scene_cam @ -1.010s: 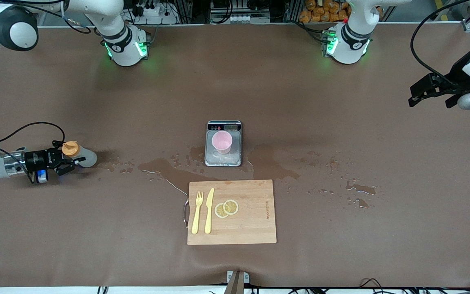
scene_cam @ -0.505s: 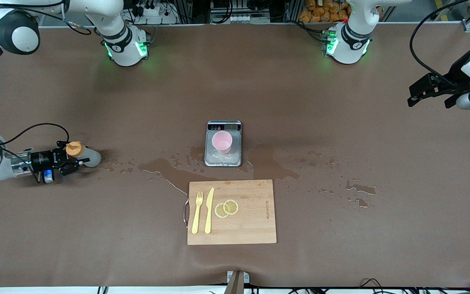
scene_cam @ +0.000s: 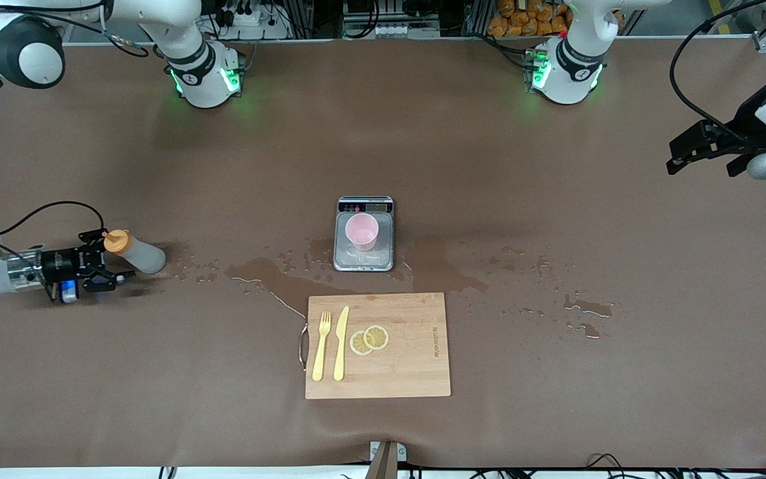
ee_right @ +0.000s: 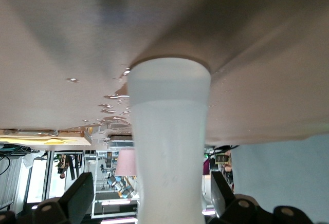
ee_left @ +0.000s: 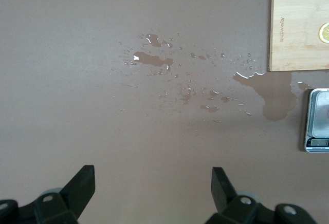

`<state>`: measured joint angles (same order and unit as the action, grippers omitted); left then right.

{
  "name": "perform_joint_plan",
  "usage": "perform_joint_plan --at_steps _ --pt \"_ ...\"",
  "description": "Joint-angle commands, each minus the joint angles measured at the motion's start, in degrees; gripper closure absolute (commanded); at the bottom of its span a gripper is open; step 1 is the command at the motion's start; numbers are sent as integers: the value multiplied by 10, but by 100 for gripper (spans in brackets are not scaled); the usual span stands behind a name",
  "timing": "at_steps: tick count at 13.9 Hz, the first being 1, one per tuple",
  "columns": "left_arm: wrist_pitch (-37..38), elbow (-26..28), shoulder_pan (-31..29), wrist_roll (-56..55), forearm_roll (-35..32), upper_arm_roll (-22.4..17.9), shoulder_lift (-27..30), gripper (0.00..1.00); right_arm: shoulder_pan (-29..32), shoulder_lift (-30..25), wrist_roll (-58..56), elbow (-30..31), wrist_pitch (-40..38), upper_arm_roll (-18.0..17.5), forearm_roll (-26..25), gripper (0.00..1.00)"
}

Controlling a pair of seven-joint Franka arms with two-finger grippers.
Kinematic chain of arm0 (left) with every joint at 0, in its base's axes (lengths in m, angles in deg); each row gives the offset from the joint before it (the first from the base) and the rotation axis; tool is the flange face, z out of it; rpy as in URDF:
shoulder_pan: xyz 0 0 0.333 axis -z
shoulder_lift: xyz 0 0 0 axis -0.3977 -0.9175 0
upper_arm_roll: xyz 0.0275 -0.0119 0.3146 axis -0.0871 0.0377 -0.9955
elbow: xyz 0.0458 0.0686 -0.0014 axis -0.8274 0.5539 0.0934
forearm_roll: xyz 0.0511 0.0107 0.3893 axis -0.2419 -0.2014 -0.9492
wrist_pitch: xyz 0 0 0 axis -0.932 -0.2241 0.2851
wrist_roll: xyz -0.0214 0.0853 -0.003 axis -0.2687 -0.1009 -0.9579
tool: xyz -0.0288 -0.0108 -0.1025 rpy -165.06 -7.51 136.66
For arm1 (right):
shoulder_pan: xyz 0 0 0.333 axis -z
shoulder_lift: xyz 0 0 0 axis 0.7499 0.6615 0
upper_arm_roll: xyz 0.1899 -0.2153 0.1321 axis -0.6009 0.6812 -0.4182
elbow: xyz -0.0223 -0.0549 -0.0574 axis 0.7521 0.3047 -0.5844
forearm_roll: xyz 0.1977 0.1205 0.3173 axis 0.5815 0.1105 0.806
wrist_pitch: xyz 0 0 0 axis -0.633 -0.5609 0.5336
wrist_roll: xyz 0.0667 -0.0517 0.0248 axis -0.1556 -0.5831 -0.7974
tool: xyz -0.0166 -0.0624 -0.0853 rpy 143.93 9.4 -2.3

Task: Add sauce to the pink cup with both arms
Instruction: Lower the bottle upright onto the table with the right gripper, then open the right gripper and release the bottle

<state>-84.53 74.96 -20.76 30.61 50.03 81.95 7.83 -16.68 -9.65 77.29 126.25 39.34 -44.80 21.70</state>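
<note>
The sauce bottle (scene_cam: 137, 255), whitish with an orange cap, stands upright on the table at the right arm's end. My right gripper (scene_cam: 109, 256) is level with it and open. Its fingers flank the bottle (ee_right: 167, 142) with a gap on each side. The pink cup (scene_cam: 362, 231) stands on a small scale (scene_cam: 364, 261) at the table's middle, and it also shows past the bottle as the pink cup (ee_right: 125, 162) in the right wrist view. My left gripper (scene_cam: 701, 158) waits open and empty above the left arm's end of the table.
A wooden cutting board (scene_cam: 409, 359) lies nearer the front camera than the scale, with a yellow fork (scene_cam: 320, 346), a yellow knife (scene_cam: 340, 342) and lemon slices (scene_cam: 369, 339) on it. Spilled liquid (scene_cam: 270, 273) spreads around the scale, and more puddles (scene_cam: 586, 309) lie toward the left arm's end.
My right gripper has opened and let go of the sauce bottle, which now stands free on the table. The gripper has drawn back slightly. The left arm has barely moved.
</note>
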Motion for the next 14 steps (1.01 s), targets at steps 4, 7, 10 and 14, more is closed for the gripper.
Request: perform_joint_plan --at_steps 4,7,10,14 --pt "6 -9 -1 9 -11 4 1 0 -26 -39 70 -86 -42 -11 -96 0" --pt "4 -9 -2 10 -11 4 0 0 -57 -68 70 -125 -62 -11 -154 0" --pt "4 -9 -2 10 -11 4 -2 0 -88 -119 70 -126 -71 -11 -169 0" --pt "4 -8 -3 11 -11 4 -1 0 -189 -187 62 -125 -73 -14 -269 0"
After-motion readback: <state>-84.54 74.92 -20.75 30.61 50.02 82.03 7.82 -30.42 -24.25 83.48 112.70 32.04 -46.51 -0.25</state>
